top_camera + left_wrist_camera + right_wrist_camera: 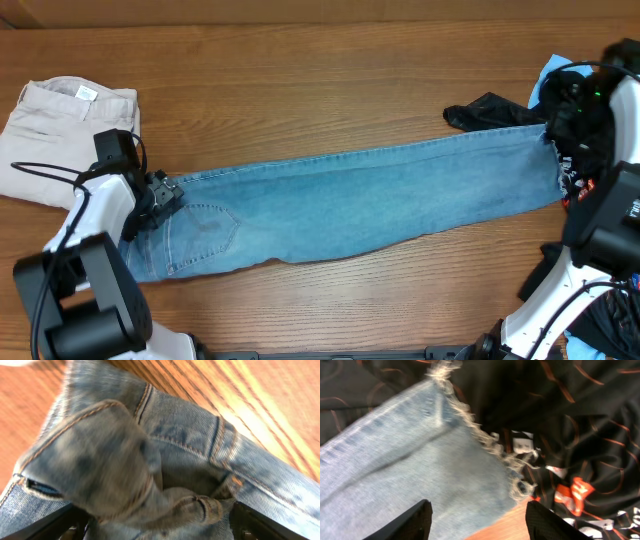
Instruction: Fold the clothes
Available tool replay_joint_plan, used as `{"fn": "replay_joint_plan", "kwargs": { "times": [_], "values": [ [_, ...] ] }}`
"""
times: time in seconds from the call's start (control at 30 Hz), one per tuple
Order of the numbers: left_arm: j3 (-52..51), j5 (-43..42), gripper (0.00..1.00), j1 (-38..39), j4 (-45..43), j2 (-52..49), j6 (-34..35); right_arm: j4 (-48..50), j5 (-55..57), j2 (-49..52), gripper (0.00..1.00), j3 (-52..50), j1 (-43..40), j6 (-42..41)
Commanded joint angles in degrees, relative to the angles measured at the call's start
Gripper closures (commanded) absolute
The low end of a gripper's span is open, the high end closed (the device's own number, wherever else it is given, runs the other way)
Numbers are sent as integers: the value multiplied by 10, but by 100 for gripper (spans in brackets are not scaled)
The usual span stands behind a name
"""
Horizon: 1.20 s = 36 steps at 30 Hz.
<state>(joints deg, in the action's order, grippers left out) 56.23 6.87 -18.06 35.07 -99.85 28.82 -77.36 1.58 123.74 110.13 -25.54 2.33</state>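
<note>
jeans [350,195] laid out in one long strip across the middle of the table [300,70], with the waist at the table's left end and the frayed hems [487,447] at its right end. a back pocket [205,235] faces up near the table's left end.

left gripper [160,200] sits on the waist at the table's left end. in the wrist view its fingers [55,525] stand wide apart and a rumpled bunch of waistband [100,460] fills the gap. whether the pads press the cloth cannot be told.

right gripper [556,135] hangs over the hems at the table's right end. its fingers [407,522] are spread over the denim with nothing between them.

black jersey [580,420], printed in orange and white, lies under and beyond the hems at the table's right end.

beige trousers [60,125], folded, lie at the table's far left corner, near the left gripper.
</note>
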Motion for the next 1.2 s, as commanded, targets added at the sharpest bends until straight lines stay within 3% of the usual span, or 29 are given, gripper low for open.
{"fn": "replay_joint_plan", "kwargs": {
  "times": [0.0, 0.1, 0.27, 0.37, 0.57, 0.73, 0.83, 0.93, 0.97, 1.03, 1.17],
  "values": [
    [3, 2, 8, -8, -14, -31, 5, -4, -61, -2, 35, -1, -28, 33],
    [10, 1, 7, -10, -12, -32, -5, 7, -81, -2, 36, -13, -43, 42],
    [25, -20, 7, -18, 9, -32, -4, 50, -142, -2, 50, -71, -51, 91],
    [25, -29, 6, -19, 12, -32, -4, 83, -143, -2, 44, -106, -51, 99],
    [25, -42, 6, -19, 17, -32, -5, 114, -132, -2, 45, -132, -51, 99],
    [25, -42, 5, -19, 17, -32, -5, 116, -132, -2, 59, -132, -51, 99],
    [25, -44, 6, -18, 18, -32, -5, 117, -132, -2, 58, -132, -51, 99],
    [25, -44, 5, -18, 18, -32, -5, 122, -130, -2, 69, -132, -51, 99],
    [25, -44, 5, -18, 18, -32, -5, 125, -127, -2, 69, -132, -51, 97],
    [25, -44, 5, -18, 18, -32, -5, 131, -108, -2, 54, -132, -51, 97],
    [25, -50, 5, -18, 18, -32, -5, 141, -93, -2, 53, -132, -51, 95]
  ]
}}
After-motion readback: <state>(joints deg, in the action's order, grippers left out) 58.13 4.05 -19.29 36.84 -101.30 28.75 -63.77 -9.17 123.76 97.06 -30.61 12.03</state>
